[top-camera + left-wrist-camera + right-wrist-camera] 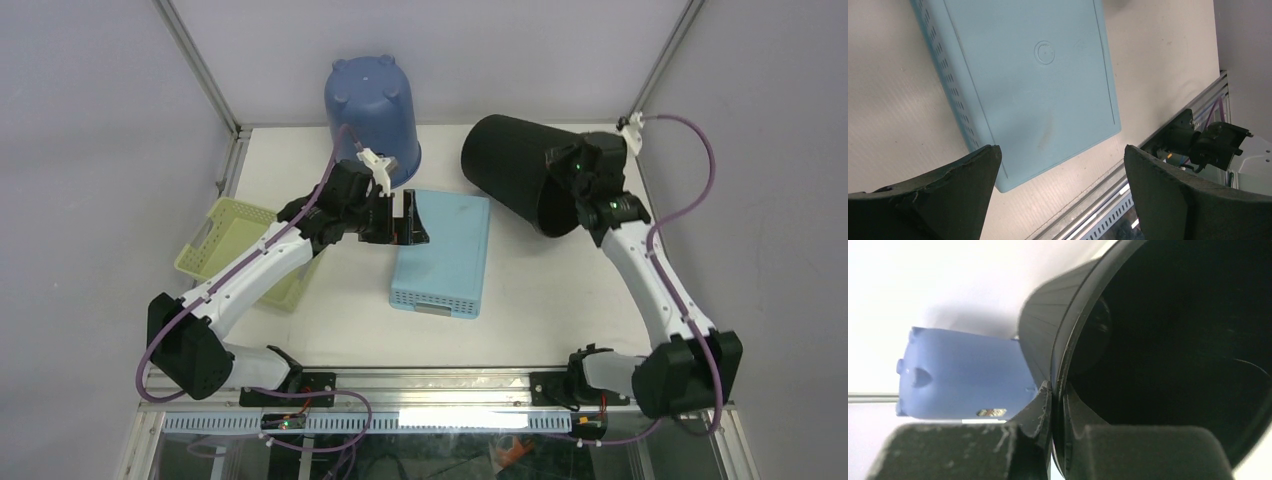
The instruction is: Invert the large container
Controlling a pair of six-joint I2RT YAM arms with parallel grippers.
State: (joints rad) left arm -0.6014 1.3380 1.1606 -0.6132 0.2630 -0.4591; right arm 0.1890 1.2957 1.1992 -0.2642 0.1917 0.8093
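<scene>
The large container (510,165) is a black bucket at the back right, tipped on its side with its mouth facing the right arm. My right gripper (578,190) is shut on its rim. In the right wrist view one finger lies outside the wall and one inside, and the gripper (1057,390) pinches the container's (1048,330) rim. My left gripper (410,220) hovers open over the left edge of a light-blue basket (445,255). Nothing lies between the open left gripper's (1063,165) fingers.
The light-blue basket (1038,80) lies upside down mid-table. A blue bucket (372,105) stands upside down at the back, also visible as the blue bucket (963,375) beyond the black one. A yellow-green basket (225,245) sits at the left edge. Frame posts stand at the back corners.
</scene>
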